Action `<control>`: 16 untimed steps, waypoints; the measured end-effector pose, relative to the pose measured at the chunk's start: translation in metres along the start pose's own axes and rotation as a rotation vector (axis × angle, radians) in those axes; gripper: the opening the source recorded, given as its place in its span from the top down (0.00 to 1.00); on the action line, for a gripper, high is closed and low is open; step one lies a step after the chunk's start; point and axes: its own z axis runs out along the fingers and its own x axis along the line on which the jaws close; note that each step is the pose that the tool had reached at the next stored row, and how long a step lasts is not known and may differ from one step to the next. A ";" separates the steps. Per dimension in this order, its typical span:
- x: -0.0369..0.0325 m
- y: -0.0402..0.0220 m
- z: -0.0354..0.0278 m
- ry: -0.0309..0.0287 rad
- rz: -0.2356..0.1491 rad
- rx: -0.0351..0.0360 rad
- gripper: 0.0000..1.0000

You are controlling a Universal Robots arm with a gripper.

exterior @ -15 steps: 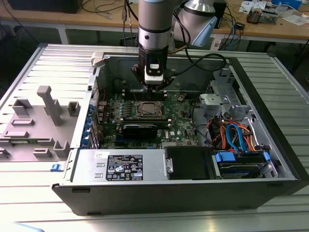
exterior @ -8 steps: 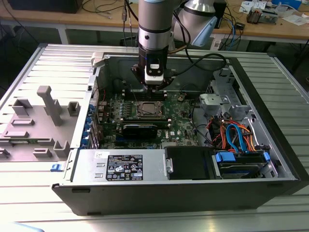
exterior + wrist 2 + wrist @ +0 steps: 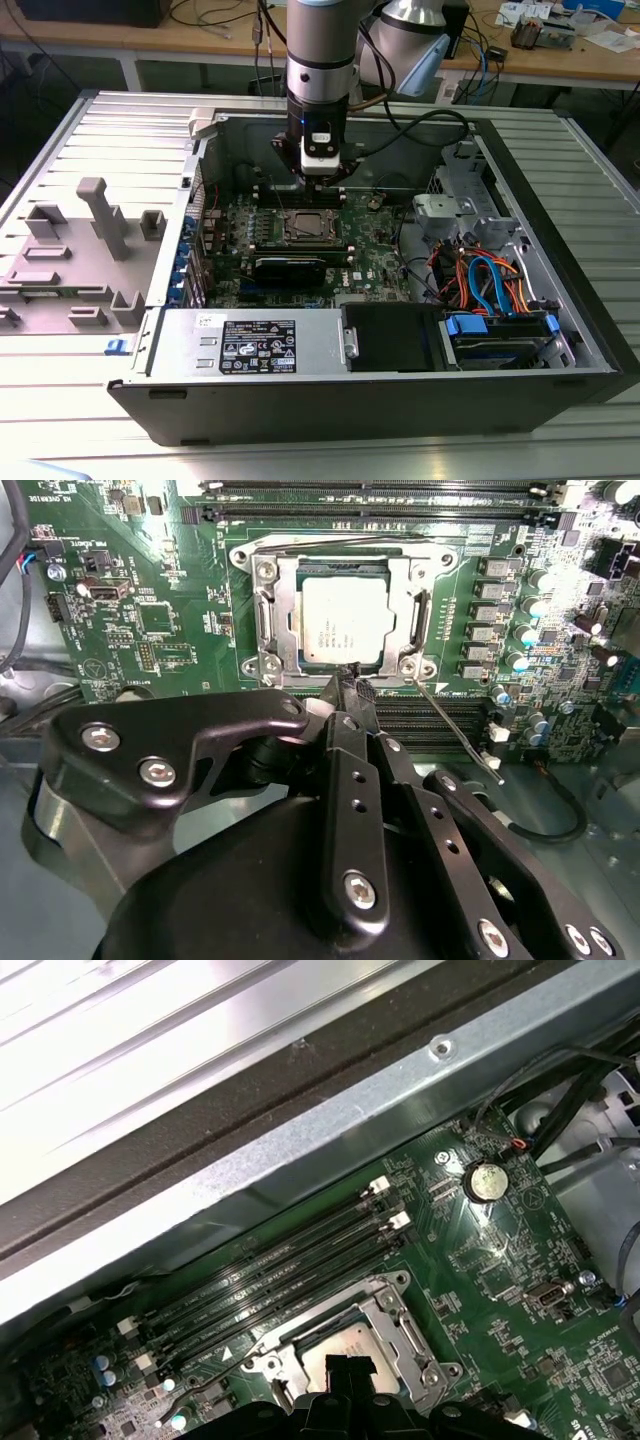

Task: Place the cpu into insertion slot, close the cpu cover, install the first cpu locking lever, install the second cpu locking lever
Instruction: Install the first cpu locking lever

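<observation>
So the biggest thing here is the ribbed aluminium table (image 3: pixel 420 455) with the open black and grey metal computer case (image 3: pixel 350 402) lying flat on it, side panel off, which is why the arm can come in from above at all. The grey-and-silver robot arm (image 3: pixel 320 50) hangs straight down into the case over the green circuit board (image 3: pixel 140 620), pretty much upright, I'd guess so the wrist cameras look right down at the work. The black metal gripper (image 3: pixel 347 685) sits low over the board, at the edge of the square silver-rimmed insertion slot (image 3: pixel 262 620), on a side facing long black memory slots (image 3: pixel 380 510). Its fingers look pressed together with nothing I can spot between them, so to me it reads as a poking or pushing posture, not carrying anything. The thin silver metal cpu cover (image 3: pixel 345 568) with the square window lies flat on the socket, so it looks closed to me. Through that window you can see the small flat square cpu (image 3: pixel 345 620) with its dull silver top, seated level in the slot, so the placing part looks done. Smallest bit: a thin wire locking lever (image 3: pixel 460 735) slants out from the socket corner just beside the fingertips, away from the frame, so I'd say that one isn't latched. Whether the tips touch it, can't tell.
</observation>
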 end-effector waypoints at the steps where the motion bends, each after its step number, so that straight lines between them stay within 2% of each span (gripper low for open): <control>1: 0.0000 0.0000 0.0000 0.0005 -0.002 -0.0008 0.89; 16: 0.0000 0.0000 0.0000 0.0052 -0.021 -0.0076 0.89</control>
